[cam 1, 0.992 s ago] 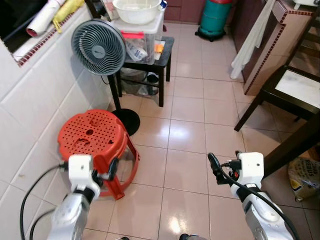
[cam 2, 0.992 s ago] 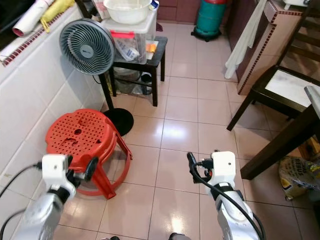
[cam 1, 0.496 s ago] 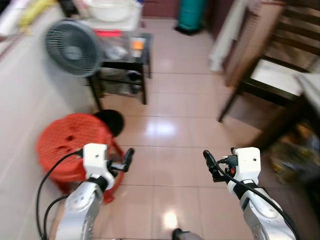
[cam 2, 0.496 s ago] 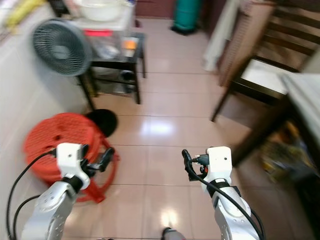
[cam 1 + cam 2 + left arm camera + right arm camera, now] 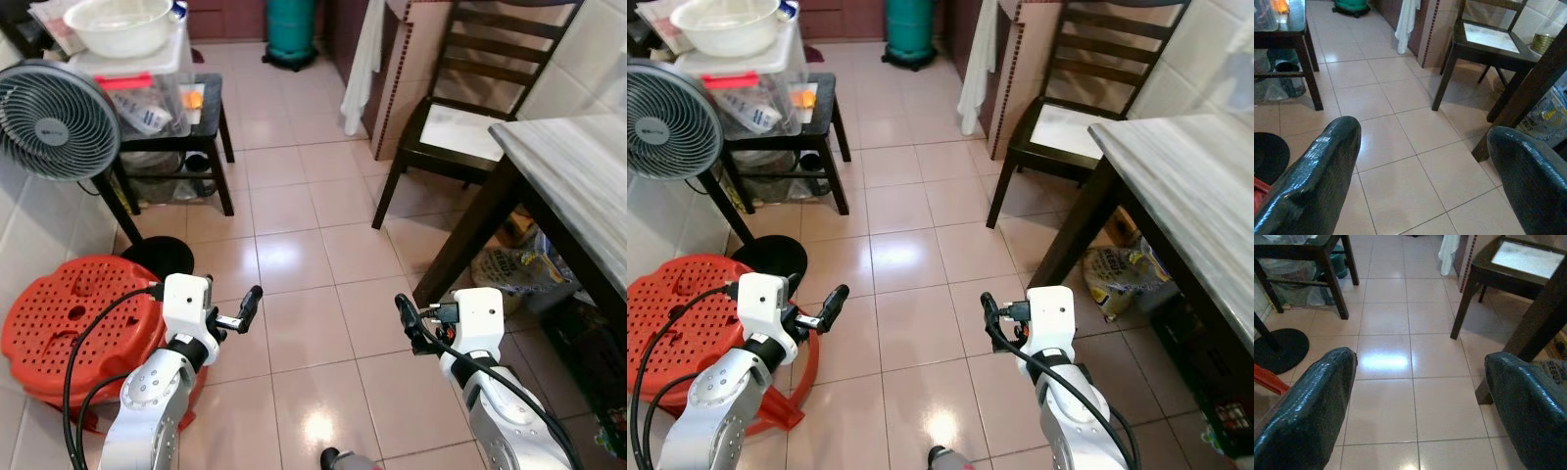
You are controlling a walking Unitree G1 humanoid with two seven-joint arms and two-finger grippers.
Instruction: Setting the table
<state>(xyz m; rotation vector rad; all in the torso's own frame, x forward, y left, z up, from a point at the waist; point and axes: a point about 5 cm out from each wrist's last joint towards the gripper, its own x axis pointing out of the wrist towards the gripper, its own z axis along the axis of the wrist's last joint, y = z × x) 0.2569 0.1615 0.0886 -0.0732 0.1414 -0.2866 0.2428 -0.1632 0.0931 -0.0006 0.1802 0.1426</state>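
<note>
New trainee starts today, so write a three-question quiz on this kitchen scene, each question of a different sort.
1. True or false: both the left claw and the right claw are open and hold nothing.
2. What sits on top of the clear storage box on the small black side table?
A. a white bowl
B. a kettle
C. a stack of plates
3. Fill in the blank: the dark wooden chair stands at the far end of the ______-topped dining table, on the robot's right.

Key
1. True: each wrist view shows the two fingers spread wide over bare floor tiles.
2. A: the white bowl.
3. Marble.
</note>
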